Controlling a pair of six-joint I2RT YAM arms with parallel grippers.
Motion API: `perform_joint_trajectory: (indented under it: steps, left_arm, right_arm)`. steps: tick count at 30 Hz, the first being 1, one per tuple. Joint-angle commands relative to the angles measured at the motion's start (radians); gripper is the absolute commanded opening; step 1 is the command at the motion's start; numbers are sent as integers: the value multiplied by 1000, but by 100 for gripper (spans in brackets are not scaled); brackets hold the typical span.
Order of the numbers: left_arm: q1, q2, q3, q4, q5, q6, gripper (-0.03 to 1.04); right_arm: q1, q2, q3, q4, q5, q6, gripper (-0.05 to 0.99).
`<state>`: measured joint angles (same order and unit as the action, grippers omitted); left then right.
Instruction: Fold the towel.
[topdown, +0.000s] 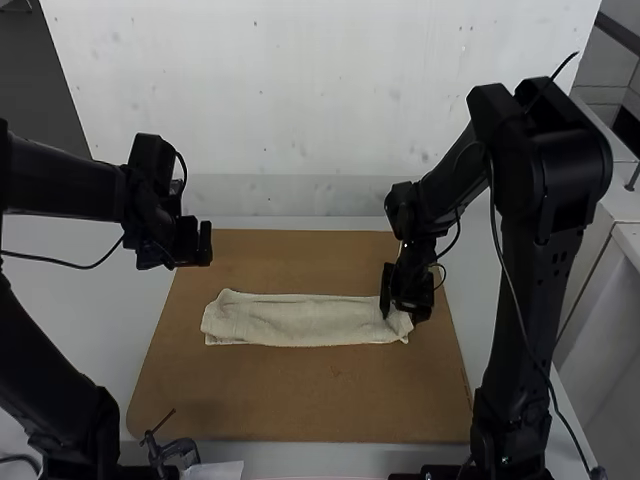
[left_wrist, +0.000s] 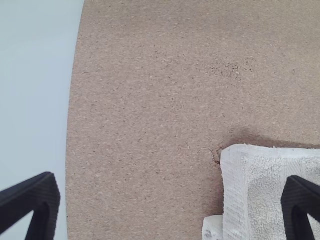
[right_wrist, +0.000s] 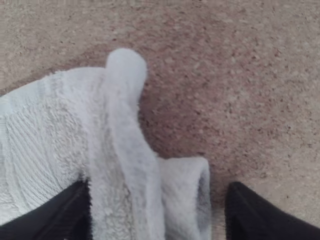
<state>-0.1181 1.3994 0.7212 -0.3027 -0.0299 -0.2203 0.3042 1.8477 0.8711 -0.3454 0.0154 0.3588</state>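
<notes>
We seem to be in a lab or workshop: two robot arms (topdown: 520, 300) stand at a table (topdown: 290, 210) topped with a brown board (topdown: 300, 400).

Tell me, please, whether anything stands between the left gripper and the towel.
Nothing visible stands between the left gripper and the nearer end of the towel; they are separated by brown board. The right gripper is at the opposite end, seemingly out of the way.
</notes>
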Motion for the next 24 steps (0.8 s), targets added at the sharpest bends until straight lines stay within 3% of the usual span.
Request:
perform_joint_trajectory:
  steps: [1,10,17,24]
  left_arm:
    - [15,-30,-9,8,8,22,99]
    - [23,-33,-9,7,10,27,99]
    - [21,-39,-12,2,10,27,99]
    - [20,-94,-19,-7,10,27,99]
  right_arm:
    - [3,96,2,37,47,23,40]
    - [1,93,3,32,49,23,1]
    - [-74,25,-15,13,57,-6,1]
    - [-297,-123,0,-56,52,-141,1]
